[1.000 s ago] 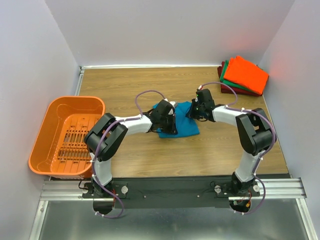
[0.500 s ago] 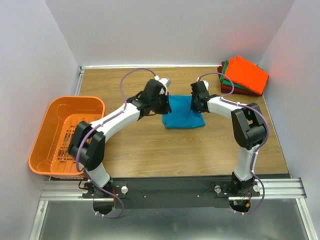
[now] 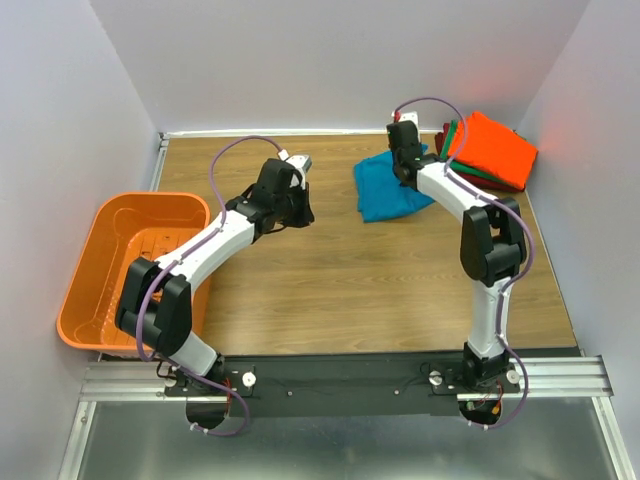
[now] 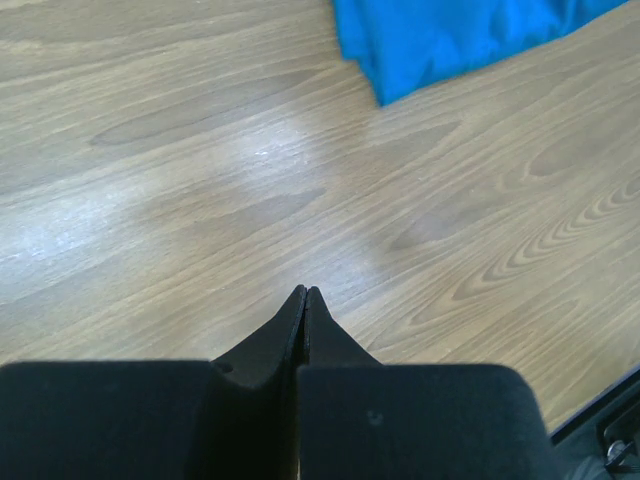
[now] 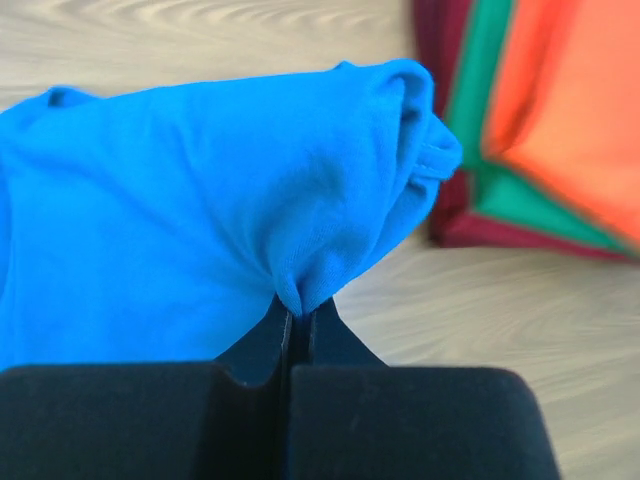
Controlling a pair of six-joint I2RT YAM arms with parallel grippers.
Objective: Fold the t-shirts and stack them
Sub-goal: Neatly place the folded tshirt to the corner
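The folded teal-blue t-shirt lies at the back right of the table, bunched at its right edge. My right gripper is shut on a pinch of that edge, lifting it a little. Just right of it sits a stack of folded t-shirts: bright orange on top, green under it, dark red at the bottom. My left gripper is shut and holds nothing, hovering over bare wood left of the blue shirt.
An orange slotted basket stands at the table's left edge. Walls close in the back, left and right sides, and the shirt stack sits in the back right corner against the wall.
My right gripper shut on the blue shirt and dragged it back and right, toward the stack. My left arm drew off the shirt to the left and rear.
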